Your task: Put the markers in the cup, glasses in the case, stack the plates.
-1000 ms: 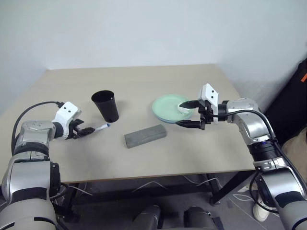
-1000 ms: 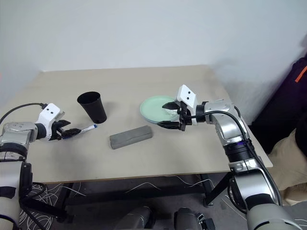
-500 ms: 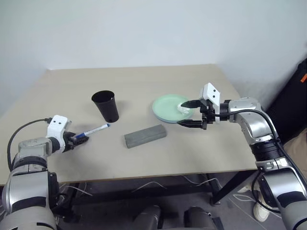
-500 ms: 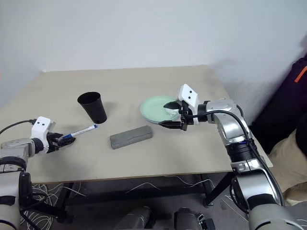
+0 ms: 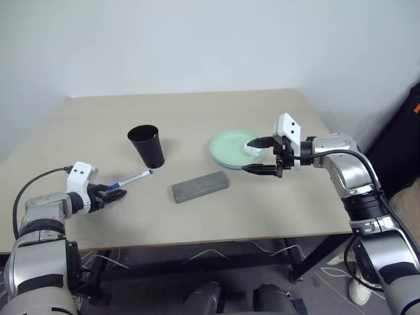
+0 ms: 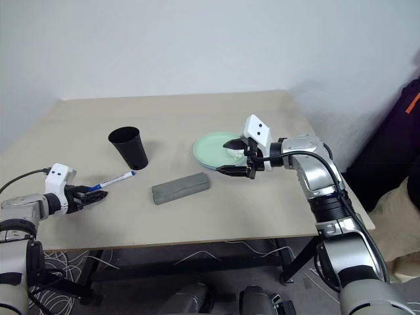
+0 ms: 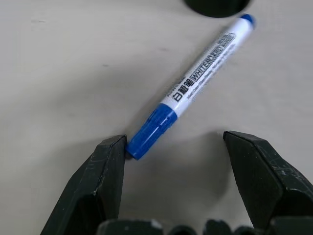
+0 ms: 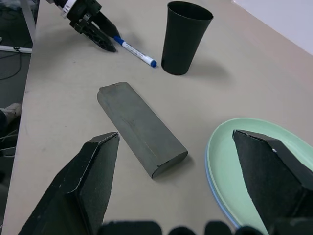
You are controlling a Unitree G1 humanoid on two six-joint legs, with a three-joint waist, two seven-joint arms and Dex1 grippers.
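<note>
Tabletop (image 5: 197,216) of pale wood carries everything here. The marker (image 7: 195,83) lies flat on it, blue cap toward the left tool (image 7: 176,166) and its far tip close to the foot of the black cup (image 5: 147,146), which stands upright. In the left wrist view the left tool's two fingers stand wide on either side of the capped end; the cap's tip sits just at the inner edge of one finger (image 7: 105,176), though whether it actually touches is hard to tell from this angle. Nothing is gripped.

The grey case (image 5: 200,186) lies closed and at a slant between the cup and the plates. The mint green plate (image 5: 231,147) rests on the light blue one, whose rim (image 8: 211,182) peeps out beneath it. A small crumpled white paper (image 5: 251,146) sits on the green plate.

The right tool (image 5: 260,155) hangs over the near edge of the plates, fingers spread wide and holding nothing, pointing across the tabletop toward the case.
</note>
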